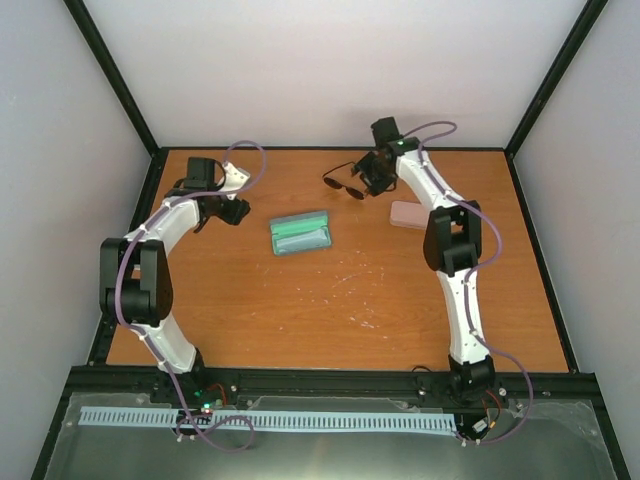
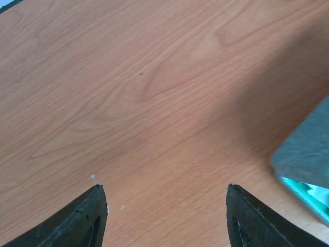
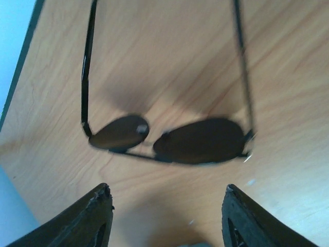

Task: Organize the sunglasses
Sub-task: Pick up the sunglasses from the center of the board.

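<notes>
Right gripper (image 3: 167, 191) stands open and empty. The thin black-framed, dark-lensed sunglasses (image 3: 169, 138) lie unfolded on the wooden desk (image 3: 288, 77) at its 12 o'clock, clear of both fingers. An open blue-grey oblong case (image 1: 301, 234) sits at 7 o'clock of them and a pink oblong case (image 1: 405, 214) at 4 o'clock. Left gripper (image 2: 164, 190) is open and empty, at the open case's 9 o'clock. Assessment: this pair is not yet cased, and no second pair is visible.

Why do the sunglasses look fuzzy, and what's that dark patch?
Right wrist view: the sunglasses are close and blurred, with soft shadow beneath the lenses. Left wrist view: the dark patch is shadow on the table beside the case.
</notes>
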`<act>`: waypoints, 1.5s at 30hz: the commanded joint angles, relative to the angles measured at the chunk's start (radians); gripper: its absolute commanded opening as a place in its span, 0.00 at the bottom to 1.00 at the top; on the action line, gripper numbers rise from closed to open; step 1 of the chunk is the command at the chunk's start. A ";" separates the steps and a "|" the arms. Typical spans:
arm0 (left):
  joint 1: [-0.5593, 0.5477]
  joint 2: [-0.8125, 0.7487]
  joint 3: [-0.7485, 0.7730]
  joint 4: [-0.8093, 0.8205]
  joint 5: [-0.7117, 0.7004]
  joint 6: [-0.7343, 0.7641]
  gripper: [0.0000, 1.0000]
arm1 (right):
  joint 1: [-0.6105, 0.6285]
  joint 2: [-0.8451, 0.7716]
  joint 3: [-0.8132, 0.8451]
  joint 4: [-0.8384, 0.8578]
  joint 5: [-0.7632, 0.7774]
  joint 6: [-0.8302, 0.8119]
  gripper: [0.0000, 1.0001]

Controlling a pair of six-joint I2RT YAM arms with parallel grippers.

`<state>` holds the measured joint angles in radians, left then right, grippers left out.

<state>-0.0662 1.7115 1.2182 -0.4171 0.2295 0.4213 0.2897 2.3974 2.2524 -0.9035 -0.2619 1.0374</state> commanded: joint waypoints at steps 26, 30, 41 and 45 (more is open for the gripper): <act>0.211 0.140 0.149 0.006 0.106 0.037 0.64 | 0.104 0.083 -0.042 0.201 0.051 0.466 0.59; 0.216 0.155 0.163 0.002 0.108 0.038 0.64 | 0.098 0.091 -0.057 0.214 0.061 0.496 0.59; 0.238 0.192 0.199 -0.012 0.112 0.029 0.64 | 0.074 0.110 -0.090 0.251 0.089 0.544 0.59; 0.244 0.207 0.215 -0.018 0.114 0.025 0.64 | 0.065 0.122 -0.085 0.268 0.090 0.553 0.59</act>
<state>0.1631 1.8919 1.3815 -0.4198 0.3248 0.4580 0.3645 2.4920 2.1681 -0.6613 -0.2024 1.5578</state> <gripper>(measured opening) 0.637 0.588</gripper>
